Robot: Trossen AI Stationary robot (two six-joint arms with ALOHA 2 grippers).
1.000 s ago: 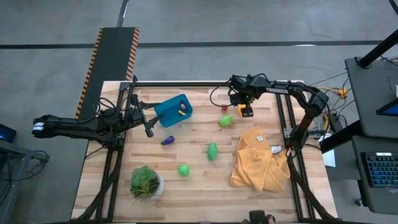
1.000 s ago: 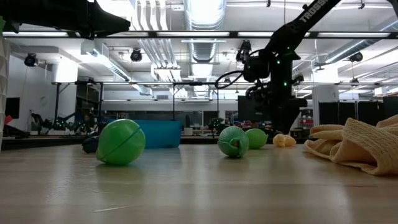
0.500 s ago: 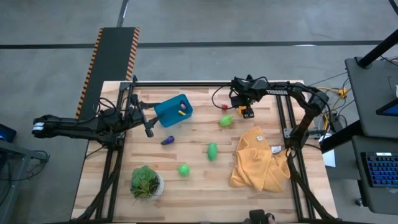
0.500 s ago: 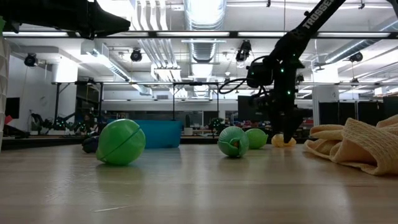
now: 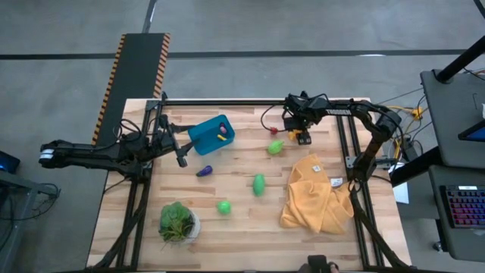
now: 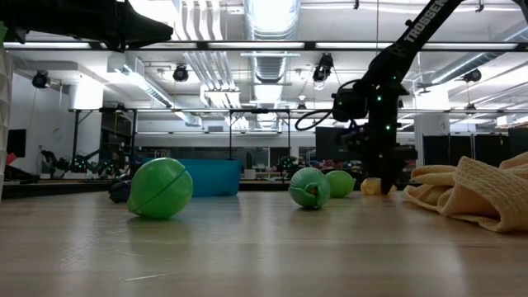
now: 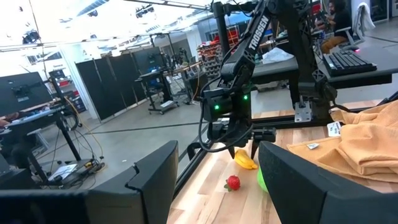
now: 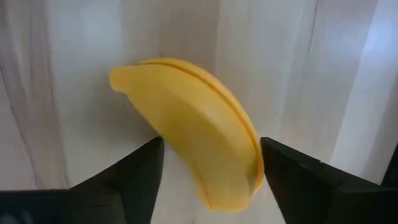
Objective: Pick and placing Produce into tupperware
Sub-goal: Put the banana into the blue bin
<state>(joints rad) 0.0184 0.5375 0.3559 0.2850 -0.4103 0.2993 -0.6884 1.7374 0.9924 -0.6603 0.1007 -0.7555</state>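
Observation:
The yellow banana lies on the wood near the table's far right; my right gripper stands over it from above, open, one finger on each side. In the high view my right gripper covers most of the banana. The teal tub sits tilted at the far left with small pieces inside. On the table lie a red piece, three green pieces and the purple eggplant. My left gripper waits open beside the tub. My right gripper straddles the banana's middle from above, pointing down, with the fingers across its length. The banana lies flat on the table. Whether the fingers touch its sides, I cannot tell.
A mustard-yellow cloth is heaped on the table's right, just near-side of the banana. A leafy plant in a white pot stands at the near left. Black frame rails run along the far edge and both sides.
My right gripper has come down over the banana and shifted a little toward the table's right, until its fingers reach table height on either side of the fruit. The banana has stayed where it was.

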